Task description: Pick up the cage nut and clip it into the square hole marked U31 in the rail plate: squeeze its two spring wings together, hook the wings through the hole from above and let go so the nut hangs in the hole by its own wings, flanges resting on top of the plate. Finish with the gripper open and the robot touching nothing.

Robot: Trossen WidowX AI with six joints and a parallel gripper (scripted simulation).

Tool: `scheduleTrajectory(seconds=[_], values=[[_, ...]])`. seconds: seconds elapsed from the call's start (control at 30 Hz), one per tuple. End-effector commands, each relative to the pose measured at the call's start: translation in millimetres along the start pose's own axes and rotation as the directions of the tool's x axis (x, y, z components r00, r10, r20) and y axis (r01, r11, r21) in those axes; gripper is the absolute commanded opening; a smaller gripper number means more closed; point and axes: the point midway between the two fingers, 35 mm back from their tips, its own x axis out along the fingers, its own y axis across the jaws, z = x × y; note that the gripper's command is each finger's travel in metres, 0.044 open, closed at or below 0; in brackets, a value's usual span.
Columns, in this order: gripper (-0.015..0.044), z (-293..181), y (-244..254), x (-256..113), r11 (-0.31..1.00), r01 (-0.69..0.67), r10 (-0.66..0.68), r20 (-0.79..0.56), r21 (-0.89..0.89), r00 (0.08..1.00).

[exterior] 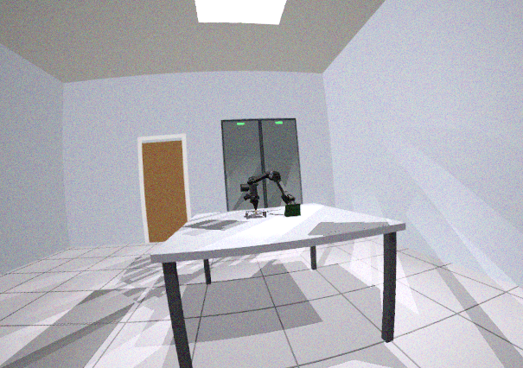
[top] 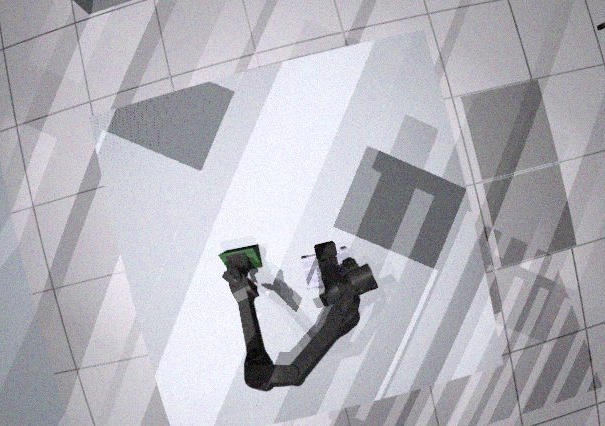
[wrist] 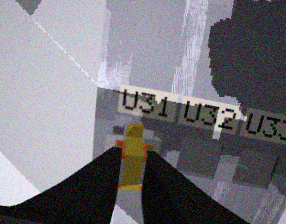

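Nut (wrist: 134, 145) sits grasped in the claw (top: 330, 278) (exterior: 255, 208) (wrist: 131, 159), over the plate (top: 313, 278) (exterior: 258, 213) (wrist: 106, 112), with label U31 (wrist: 146, 104) toward one o'clock. Seating is unclear; the robot should square the wings, lower gently, hook both, then release only once the flanges rest flat.

The robot arm (top: 258, 368) (exterior: 273, 175) is black, with thick rounded joints; its fingers seem dark and tapered.
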Motion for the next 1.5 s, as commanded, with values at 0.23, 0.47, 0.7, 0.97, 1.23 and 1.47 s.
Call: scheduleTrajectory(seconds=[0.23,0.47,0.7,0.97,1.23,1.47], values=[[0.0023,0.0,-0.4,0.0,1.000,-0.026,0.026,0.001,-0.003,1.000],[0.0023,0.0,-1.9,0.1,0.999,-0.050,0.050,0.001,-0.003,0.999],[0.0023,0.1,-2.1,0.1,0.999,-0.052,0.052,0.001,-0.003,0.999],[0.0023,0.2,-1.5,-0.1,0.999,-0.052,0.052,0.001,-0.003,0.999],[0.0023,0.2,-2.3,0.1,0.998,-0.067,0.067,0.001,-0.003,0.998],[0.0023,0.2,-2.8,0.3,0.997,-0.075,0.075,0.001,-0.003,0.997]])
